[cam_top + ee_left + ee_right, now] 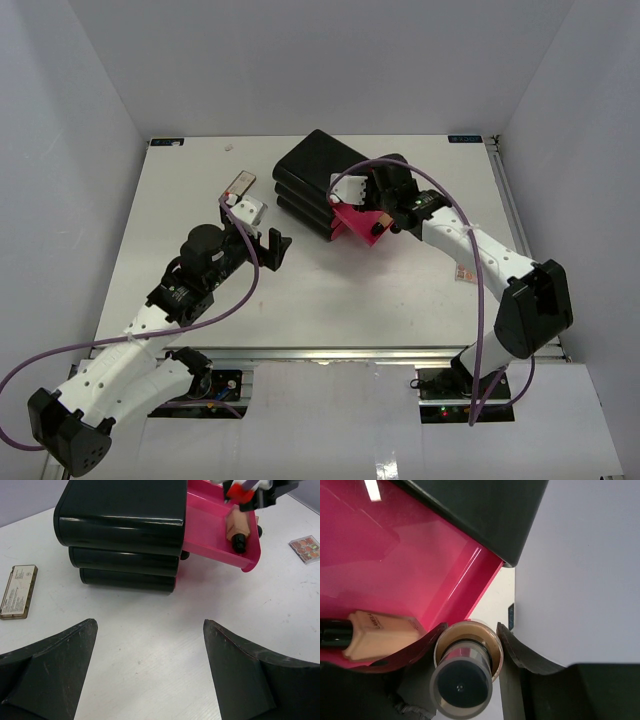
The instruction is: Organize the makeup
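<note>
Holding a bottle [462, 680] tight in the right jaws, closed on its round tan sides, with the dark cap sticking out past them. Gripping it by the body, likely to keep it from rolling or slipping on the way down. Hanging just over a pink drawer [210, 530], pulled out from the black box [120, 510] to make room for makeup. Already lying flat in that drawer: a second bottle [380, 635], right beside the held one. Probably aiming to lay this one next to it, to keep like with like. Seems partway done, not finished.

Hovering with the left jaws wide open and holding nothing, high over the desk [330, 310], facing the box. Well apart from the drawer, maybe to stay out of the way. Ready, by the look of it, to go for more.

Left out on the desk: a thin tan case [19, 591] to the left of the box, lying flat, and a small flat palette [306, 549] off to the right. Both well apart from the drawer, so more trips needed. Best to go slow near the drawer lip, to avoid bumping the second bottle.
</note>
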You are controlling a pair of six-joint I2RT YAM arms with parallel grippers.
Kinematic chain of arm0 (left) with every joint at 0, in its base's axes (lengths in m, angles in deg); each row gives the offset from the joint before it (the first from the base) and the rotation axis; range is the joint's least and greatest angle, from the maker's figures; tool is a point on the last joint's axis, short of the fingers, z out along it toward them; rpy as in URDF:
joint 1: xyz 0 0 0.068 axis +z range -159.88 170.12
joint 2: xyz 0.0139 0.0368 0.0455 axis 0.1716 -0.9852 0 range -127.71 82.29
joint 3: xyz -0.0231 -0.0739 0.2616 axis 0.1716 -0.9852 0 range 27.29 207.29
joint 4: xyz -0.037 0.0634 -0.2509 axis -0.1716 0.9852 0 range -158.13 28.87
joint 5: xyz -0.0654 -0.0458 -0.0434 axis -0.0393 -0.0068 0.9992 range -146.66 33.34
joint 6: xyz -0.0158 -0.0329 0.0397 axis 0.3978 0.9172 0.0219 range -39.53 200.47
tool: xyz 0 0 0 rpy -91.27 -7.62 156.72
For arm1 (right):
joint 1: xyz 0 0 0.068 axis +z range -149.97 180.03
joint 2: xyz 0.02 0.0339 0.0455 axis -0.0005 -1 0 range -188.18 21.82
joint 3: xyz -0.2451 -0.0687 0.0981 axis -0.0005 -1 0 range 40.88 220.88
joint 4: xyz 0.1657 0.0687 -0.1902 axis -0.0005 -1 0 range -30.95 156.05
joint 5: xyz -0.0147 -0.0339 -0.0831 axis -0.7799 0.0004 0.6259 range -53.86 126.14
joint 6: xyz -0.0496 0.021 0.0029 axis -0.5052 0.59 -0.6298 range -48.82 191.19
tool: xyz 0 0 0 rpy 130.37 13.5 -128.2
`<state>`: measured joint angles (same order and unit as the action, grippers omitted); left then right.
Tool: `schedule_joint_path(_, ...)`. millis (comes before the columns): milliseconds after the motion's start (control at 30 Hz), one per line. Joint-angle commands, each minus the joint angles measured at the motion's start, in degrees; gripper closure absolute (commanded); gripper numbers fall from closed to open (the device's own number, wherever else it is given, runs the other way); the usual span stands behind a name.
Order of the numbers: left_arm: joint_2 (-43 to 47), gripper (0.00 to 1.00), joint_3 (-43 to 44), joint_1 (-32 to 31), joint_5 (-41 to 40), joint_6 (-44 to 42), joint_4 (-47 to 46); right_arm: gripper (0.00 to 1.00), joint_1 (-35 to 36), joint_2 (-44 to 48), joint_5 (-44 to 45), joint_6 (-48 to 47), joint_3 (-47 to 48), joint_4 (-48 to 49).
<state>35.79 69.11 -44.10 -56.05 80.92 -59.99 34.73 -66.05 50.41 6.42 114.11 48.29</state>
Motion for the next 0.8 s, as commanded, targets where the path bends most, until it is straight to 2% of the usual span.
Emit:
schedule_joint_path(0, 1.58, 0.02, 0.28, 0.38, 1.33, -0.18, -0.49, 0.80, 1.88, -2.52, 7.67, -7.22, -1.56, 5.67)
schedule_joint_path(133, 1.68, 0.02, 0.29, 0.30, 1.36, -0.18, -0.42, 0.78, 2.61, -4.14, 9.23, -8.41, -1.69, 6.97)
schedule_joint_path(300, 1.80, 0.02, 0.36, 0.38, 1.71, -0.18, -0.49, 0.69, 3.09, -6.09, 10.62, -9.95, -1.72, 8.21)
schedule_joint_path(767, 2.03, 0.02, 0.28, 0.38, 1.57, -0.18, -0.50, 0.32, 3.97, -6.44, 12.02, -12.16, -3.59, 9.71)
